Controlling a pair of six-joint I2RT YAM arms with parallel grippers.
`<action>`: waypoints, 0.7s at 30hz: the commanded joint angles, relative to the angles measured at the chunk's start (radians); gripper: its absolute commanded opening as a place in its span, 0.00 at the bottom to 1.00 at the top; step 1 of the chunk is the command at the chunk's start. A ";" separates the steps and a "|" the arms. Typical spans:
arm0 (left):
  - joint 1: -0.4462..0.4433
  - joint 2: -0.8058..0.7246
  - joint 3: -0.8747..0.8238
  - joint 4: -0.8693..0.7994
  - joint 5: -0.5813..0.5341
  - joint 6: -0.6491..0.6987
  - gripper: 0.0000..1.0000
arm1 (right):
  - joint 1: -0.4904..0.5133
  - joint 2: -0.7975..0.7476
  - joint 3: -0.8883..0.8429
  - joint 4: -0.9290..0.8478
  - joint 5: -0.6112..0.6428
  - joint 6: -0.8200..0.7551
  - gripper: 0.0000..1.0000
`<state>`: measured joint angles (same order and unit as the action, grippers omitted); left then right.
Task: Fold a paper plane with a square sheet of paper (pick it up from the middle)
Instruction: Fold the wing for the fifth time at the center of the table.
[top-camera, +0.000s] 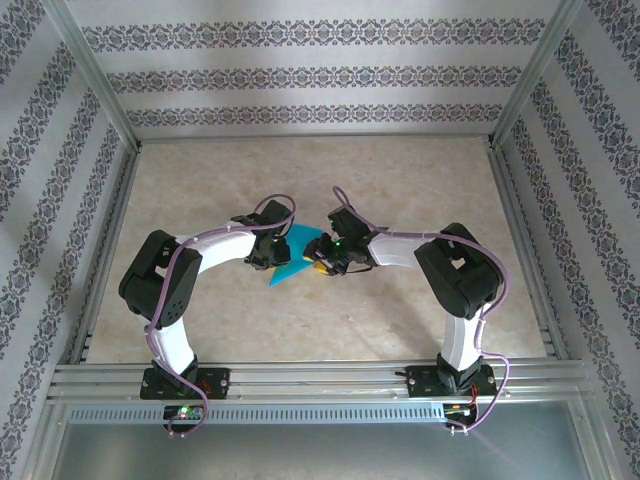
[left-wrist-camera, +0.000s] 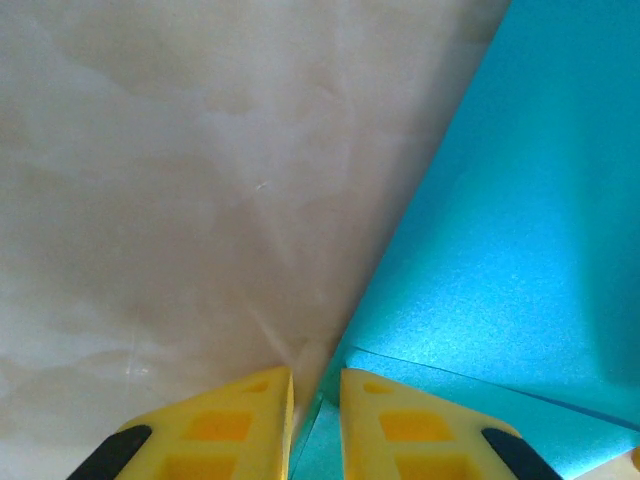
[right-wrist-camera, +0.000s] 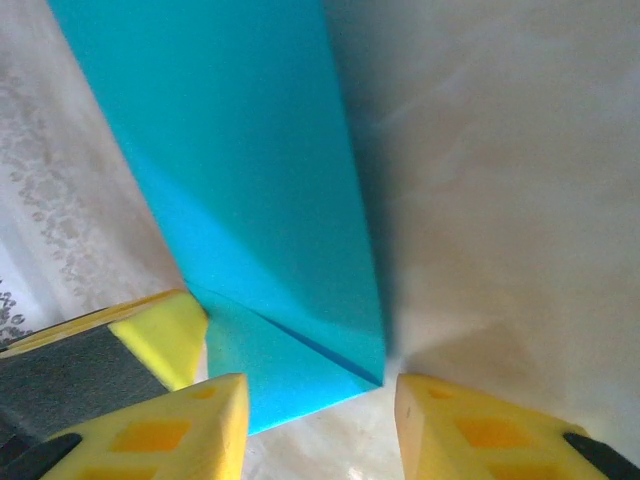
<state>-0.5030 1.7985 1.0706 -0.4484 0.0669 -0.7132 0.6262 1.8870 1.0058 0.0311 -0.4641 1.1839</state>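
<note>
At the middle of the surface (top-camera: 400, 180), between the two arms, lies the square sheet of paper (top-camera: 295, 262), and it is no longer flat or square in outline. From above it shows as a narrowed, angled teal shape. The wrist views show at least one sharp crease and a flap folded over near one corner, so the first folds look done. One part seems raised off the surface, though how much of it is lifted cannot be told.

The left gripper (left-wrist-camera: 317, 375) has its fingers (left-wrist-camera: 250, 420) drawn nearly together, with a teal edge showing in the narrow gap, which reads as a pinch on the sheet. The right gripper (right-wrist-camera: 320, 385) has its fingers (right-wrist-camera: 470, 430) well apart, and the folded corner sits between them, close to one finger and apart from the other.

By this look the task is somewhere in its middle or later part. The sheet already has a long shape with a pointed nose, and a dart form is there.
</note>
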 joint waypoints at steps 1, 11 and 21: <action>0.009 0.027 0.000 -0.038 -0.010 -0.015 0.20 | 0.011 0.023 0.033 0.006 -0.036 0.013 0.42; 0.009 0.024 0.003 -0.039 -0.010 -0.014 0.20 | 0.011 0.013 0.020 0.068 -0.057 0.017 0.35; 0.010 0.017 0.005 -0.041 -0.013 -0.002 0.20 | -0.014 0.045 0.020 0.099 -0.061 0.033 0.27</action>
<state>-0.5026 1.7985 1.0710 -0.4484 0.0669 -0.7132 0.6235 1.8999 1.0183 0.1116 -0.5079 1.2064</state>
